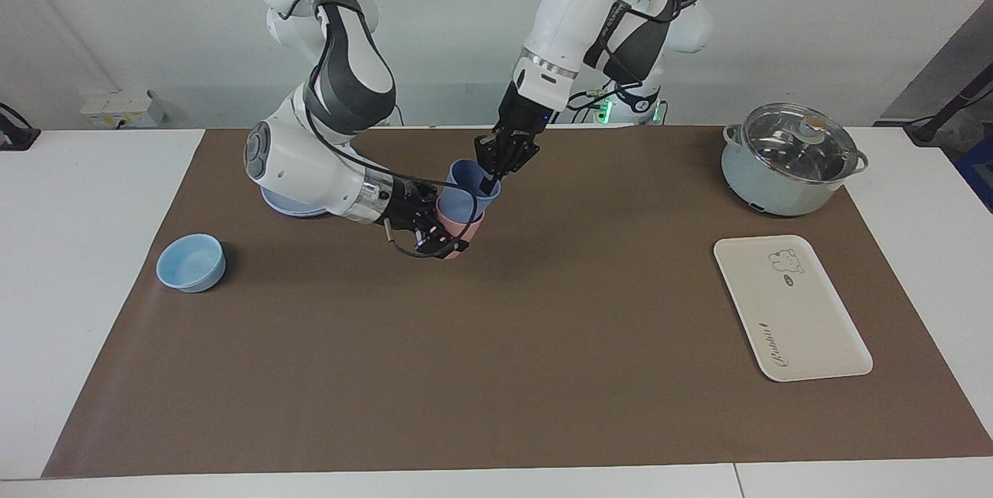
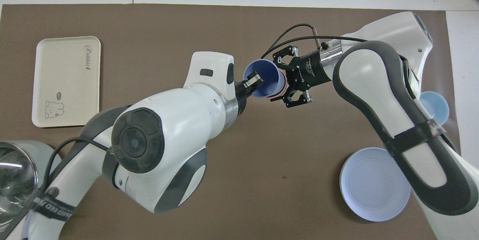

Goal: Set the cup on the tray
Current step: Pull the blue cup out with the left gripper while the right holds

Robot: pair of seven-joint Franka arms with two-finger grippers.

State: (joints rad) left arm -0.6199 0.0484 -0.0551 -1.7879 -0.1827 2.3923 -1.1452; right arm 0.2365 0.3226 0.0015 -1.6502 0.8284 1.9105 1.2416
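The periwinkle-blue cup is nested in a pink cup near the middle of the brown mat, both tilted. My left gripper comes down from above and is shut on the blue cup's rim; in the overhead view one finger sits inside the cup. My right gripper reaches in from the side and is shut around the pink cup. The cream-white tray lies bare toward the left arm's end of the table, also in the overhead view.
A lidded pot stands nearer to the robots than the tray. A light-blue bowl and a round blue plate lie toward the right arm's end. The right arm passes beside the plate.
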